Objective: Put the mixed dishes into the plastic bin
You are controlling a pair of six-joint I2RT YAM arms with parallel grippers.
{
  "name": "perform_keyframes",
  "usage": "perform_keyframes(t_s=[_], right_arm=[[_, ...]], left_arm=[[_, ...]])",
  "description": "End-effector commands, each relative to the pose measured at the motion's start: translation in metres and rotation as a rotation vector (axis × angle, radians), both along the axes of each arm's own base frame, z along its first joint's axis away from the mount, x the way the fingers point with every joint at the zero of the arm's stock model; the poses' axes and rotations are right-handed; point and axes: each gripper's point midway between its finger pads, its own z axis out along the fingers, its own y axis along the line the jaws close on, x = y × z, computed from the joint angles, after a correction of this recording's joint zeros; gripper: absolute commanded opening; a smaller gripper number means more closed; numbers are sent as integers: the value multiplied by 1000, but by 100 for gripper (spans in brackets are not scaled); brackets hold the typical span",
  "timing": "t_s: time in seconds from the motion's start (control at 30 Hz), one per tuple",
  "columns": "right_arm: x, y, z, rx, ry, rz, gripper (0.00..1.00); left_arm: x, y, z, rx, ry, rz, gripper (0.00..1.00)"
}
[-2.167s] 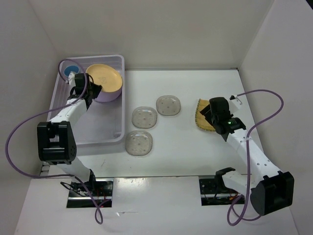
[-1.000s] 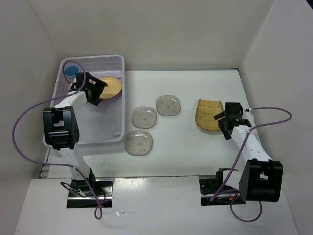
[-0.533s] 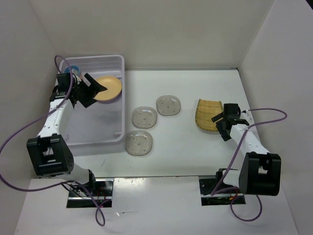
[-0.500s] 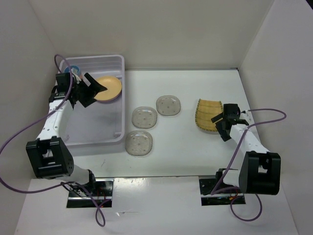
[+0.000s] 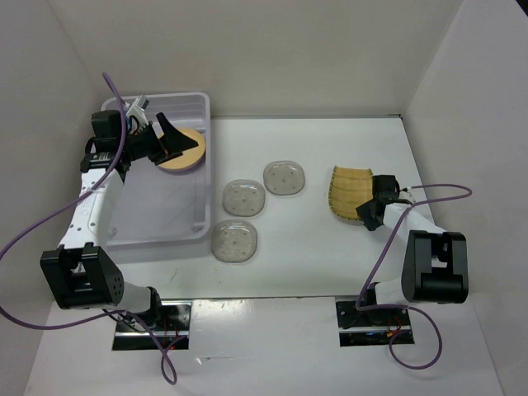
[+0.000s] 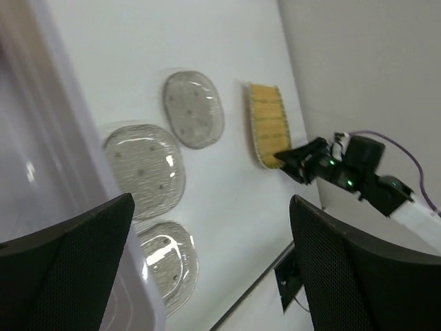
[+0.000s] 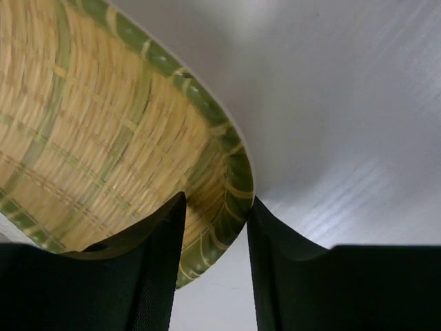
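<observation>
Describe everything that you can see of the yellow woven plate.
The yellow woven plate is straw-coloured basketwork, rounded-square, with greenish bands along its raised rim. It rests on the white table at the right, outside the plastic bin and apart from the clear saucers. The right gripper is closing on its rim at the near right corner, one finger on each side.

yellow woven-textured plate (image 7: 96,131): rough woven fibre | plastic bin (image 5: 157,210): opaque, glossy | saucers (image 6: 145,172): clear, speckled

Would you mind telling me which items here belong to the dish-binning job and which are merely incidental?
Job: plastic bin; orange-yellow plate; far saucer; middle saucer; near saucer; woven plate.
Incidental: purple cable; white table.
</observation>
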Motion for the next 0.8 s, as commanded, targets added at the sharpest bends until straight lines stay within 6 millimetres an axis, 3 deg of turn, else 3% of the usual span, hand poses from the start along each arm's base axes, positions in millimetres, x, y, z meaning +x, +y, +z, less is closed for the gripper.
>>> perform_keyframes(t_s=[0.0,0.07,0.1,0.13,0.3,0.37,0.4,0.47,0.5,0.53,0.6,0.67,0.77], right_arm=[[13,-6,-3,-16,-30,-12,43],[16,-4,-8,-6,-22,-7,41],[20,-3,-7,-4,-27,8,41],[23,-1,-6,6,-29,14,44],[27,4,-5,-11,-21,50,47],[28,2,-3,-20,-20,45,51],[27,2,-1,-18,-5,45,54],[25,0,4,-27,1,39,64],[22,-2,14,-33,-7,24,68],[20,-2,19,-34,-15,24,71],[15,-5,38,-56,-51,12,77],[9,-8,51,-74,-71,2,81],[1,-9,80,-81,-125,-13,84]], left_arm=[[-6,-34,36,-13,-179,-224,100],[-10,-53,36,-17,-191,-329,100],[-16,-73,33,8,-220,-411,100],[-14,-84,24,11,-198,-449,100],[-13,-148,4,12,-172,-558,100],[0,-165,-16,46,-147,-532,100],[0,-183,-31,54,-108,-551,100],[6,-200,-46,71,-71,-537,100],[11,-211,-62,68,-46,-538,100],[7,-229,-61,44,-27,-545,100],[17,-249,-70,34,-39,-523,100],[13,-273,-74,20,-29,-518,100],[20,-302,-97,29,0,-476,100]])
